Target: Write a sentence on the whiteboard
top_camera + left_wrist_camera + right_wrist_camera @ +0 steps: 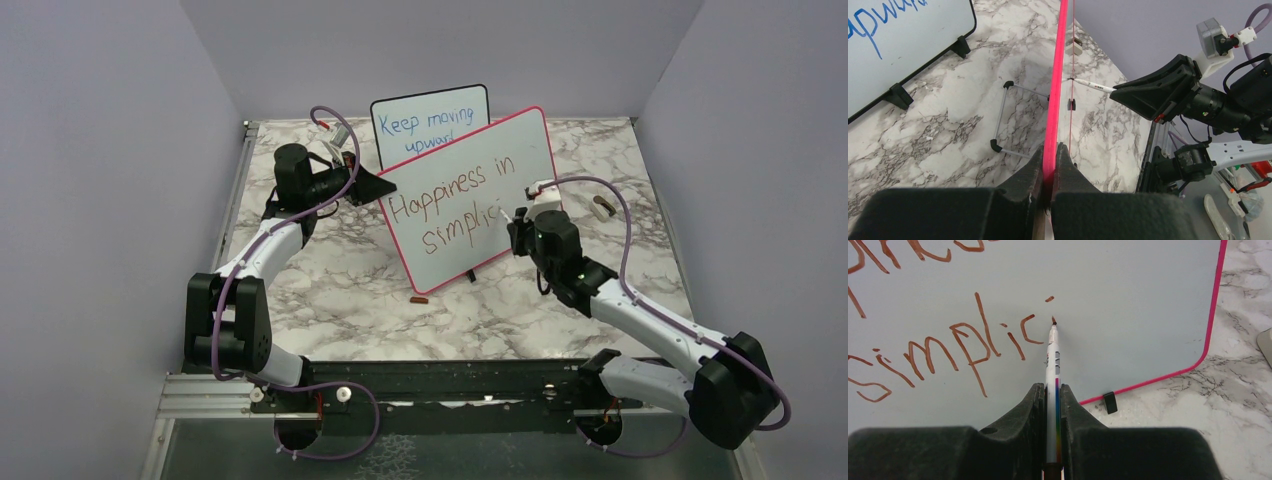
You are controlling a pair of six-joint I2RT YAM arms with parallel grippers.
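Now, the left hand (1049, 162) is clamped on the pink side edge of the board (470, 190). The right hand (1051, 397) is clamped on the pen (1052, 357), whose tip looks to be touching the white face just right of "simplic", under a small dot. The sentence (452, 203) reads "Happiness in simplic", so I'd say a few letters are left to write. Here's the danger as I judge it: the board is gripped on one edge only, so a hard push from the pen could swing the free end back and make the stroke skip or smear. Press too lightly and the line breaks, and the pen could also slide back between the fingers. The board stands mid-table (330, 300) with its written face toward the arms. In the top view its long axis runs left to right, rising toward the right. The pen's long axis runs straight out of the right hand, tip pointing at the board.
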